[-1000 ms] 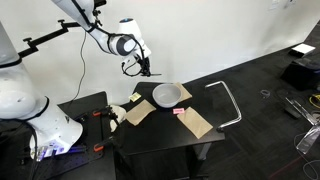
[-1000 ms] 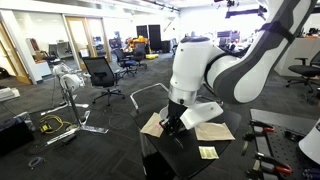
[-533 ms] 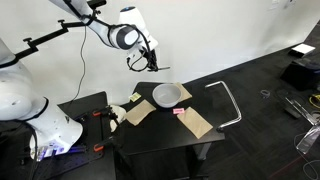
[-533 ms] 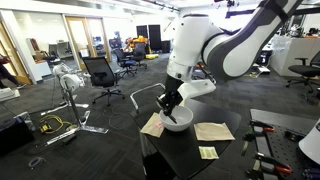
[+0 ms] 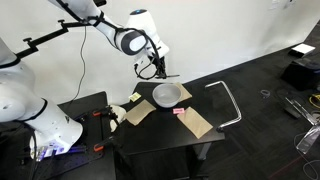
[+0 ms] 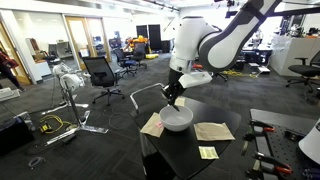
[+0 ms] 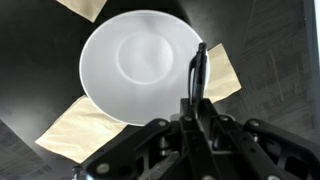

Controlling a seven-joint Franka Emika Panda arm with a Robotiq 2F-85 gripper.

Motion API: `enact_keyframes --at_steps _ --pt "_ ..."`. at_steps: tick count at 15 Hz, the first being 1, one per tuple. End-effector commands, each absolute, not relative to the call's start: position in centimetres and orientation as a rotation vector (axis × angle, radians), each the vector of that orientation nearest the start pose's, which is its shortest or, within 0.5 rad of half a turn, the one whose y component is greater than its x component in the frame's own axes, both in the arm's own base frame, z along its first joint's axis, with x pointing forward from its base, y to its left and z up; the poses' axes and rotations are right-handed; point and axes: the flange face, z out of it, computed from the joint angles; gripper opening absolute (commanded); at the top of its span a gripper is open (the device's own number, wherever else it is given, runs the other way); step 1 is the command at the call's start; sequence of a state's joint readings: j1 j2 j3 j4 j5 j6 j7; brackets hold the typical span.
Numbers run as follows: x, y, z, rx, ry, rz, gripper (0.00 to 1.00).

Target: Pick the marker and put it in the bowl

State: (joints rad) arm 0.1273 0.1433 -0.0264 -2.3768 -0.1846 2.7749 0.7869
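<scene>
Several flat brown cardboard pieces (image 7: 72, 132) are spread on the black worktop (image 7: 40, 70) in the wrist view, and the round, shallow, light-grey bowl (image 7: 140, 65) is set partly over them. Right of the bowl's centre, the slim dark marker (image 7: 198, 70) is gripped by the end effector (image 7: 196, 108), whose fingers are closed narrowly on it. The marker is carried in the air above the bowl's right rim, presumably so it can be dropped inside; a small shift towards the centre is judged advisable first.

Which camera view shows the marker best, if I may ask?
The wrist view: the marker stands out dark against the pale bowl, gripped by the tool. Both exterior views show only a tiny dark sliver.
</scene>
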Motion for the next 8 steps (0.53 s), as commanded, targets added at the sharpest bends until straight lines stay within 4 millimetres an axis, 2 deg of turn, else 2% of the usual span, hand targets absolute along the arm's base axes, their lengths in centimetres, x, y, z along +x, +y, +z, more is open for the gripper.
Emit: enact_keyframes --at_steps 1,4,8 --pt "53.5 3.7 27.7 -3.002 0.842 -0.343 0.04" --pt "53.7 2.2 25.7 -2.997 0.893 -0.307 0.04" --pt "53.9 1.7 23.2 -2.995 0.927 -0.254 0.04"
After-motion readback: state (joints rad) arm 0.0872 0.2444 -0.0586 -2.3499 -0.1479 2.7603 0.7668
